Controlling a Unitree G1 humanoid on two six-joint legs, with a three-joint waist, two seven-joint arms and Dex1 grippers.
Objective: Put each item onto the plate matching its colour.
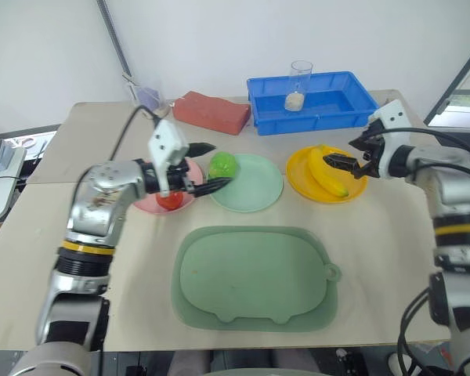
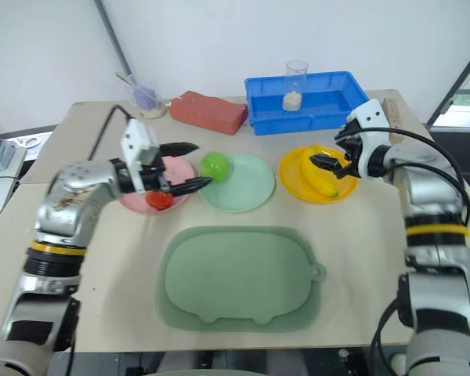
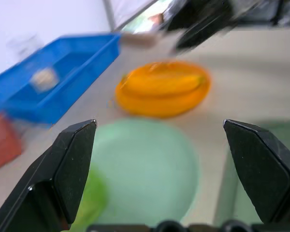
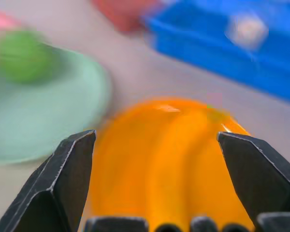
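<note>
Work surface [image 1: 392, 258]: beige, with items resting directly on it

Nearest the robot lies a large green pig-shaped tray [image 1: 254, 278]. Beyond it, three plates stand in a row: a pink plate [image 1: 145, 204] at left, a mint green plate [image 1: 254, 188] in the middle, a yellow-orange plate [image 1: 298, 174] at right. Along the far edge sit a clear cup [image 2: 145, 100], a brick-red block [image 1: 211, 112] and a blue bin [image 1: 329, 110]

pig-shaped tray [image 1: 254, 286], blue bin [image 1: 312, 102], red block [image 1: 211, 112].
</note>
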